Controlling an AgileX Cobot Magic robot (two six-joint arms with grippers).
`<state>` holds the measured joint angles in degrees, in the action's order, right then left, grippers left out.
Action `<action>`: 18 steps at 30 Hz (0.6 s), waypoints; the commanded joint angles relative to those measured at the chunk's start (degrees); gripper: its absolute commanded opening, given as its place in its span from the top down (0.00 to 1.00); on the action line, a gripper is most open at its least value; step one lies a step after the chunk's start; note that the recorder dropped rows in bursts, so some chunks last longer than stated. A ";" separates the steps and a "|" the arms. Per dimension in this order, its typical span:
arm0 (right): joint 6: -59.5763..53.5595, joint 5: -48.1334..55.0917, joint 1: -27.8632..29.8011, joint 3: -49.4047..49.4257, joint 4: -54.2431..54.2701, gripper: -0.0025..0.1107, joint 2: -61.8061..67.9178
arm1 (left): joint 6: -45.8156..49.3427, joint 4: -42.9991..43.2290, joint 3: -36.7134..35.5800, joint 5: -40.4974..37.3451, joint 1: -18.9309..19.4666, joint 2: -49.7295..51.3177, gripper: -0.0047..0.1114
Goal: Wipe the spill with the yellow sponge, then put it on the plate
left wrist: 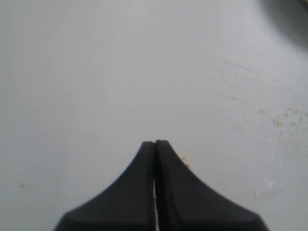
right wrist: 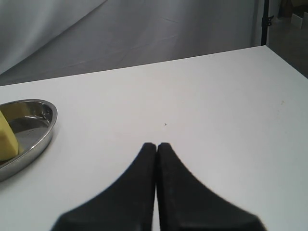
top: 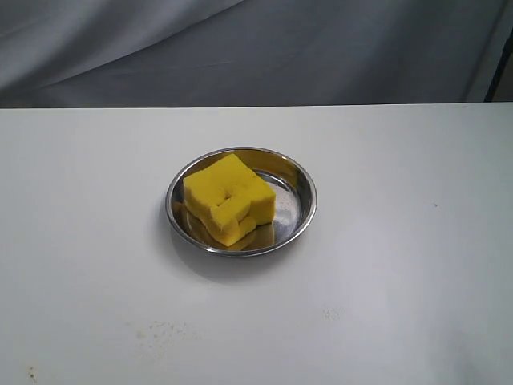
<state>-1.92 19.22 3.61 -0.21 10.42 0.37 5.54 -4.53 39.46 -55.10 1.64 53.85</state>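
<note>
Yellow sponge point(top: 228, 196) lies inside the plate point(top: 298, 192), on its left half, tilted, with one edge leaning on the rim. The plate sits near the middle of the white table point(top: 401, 281).

Neither arm shows in the exterior view.

Left gripper point(left wrist: 155, 142): fingers pressed together tip to tip, holding nothing. It is aimed steeply down at bare tabletop. Faint yellowish specks point(left wrist: 284, 122) and thin dried streaks mark the surface beside it. Similar specks point(top: 164, 329) show near the table's front edge in the exterior view.

Right gripper point(right wrist: 157, 144): fingers likewise pressed together, empty. It is held lower and flatter, pointing across the table toward the grey backdrop cloth point(right wrist: 144, 33). The plate point(right wrist: 38, 130) and a corner of the sponge point(right wrist: 7, 139) sit off to one side, well apart from the tips.
</note>
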 commanded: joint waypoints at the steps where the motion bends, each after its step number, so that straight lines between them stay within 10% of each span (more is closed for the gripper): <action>1: -0.12 -0.92 0.39 0.21 0.24 0.98 -0.37 | 0.62 -0.85 -7.07 6.63 0.10 -16.99 0.96; 11: -0.12 -0.93 0.39 0.21 0.24 0.98 -0.37 | 0.75 -0.85 -7.82 13.64 0.10 -53.85 0.96; 18: -0.12 -0.93 0.39 0.21 0.24 0.98 -0.37 | -2.63 -1.72 -12.72 29.68 0.10 -53.29 0.96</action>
<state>-1.92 19.22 3.61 -0.21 10.42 0.29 3.87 -5.59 29.51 -32.22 1.64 0.22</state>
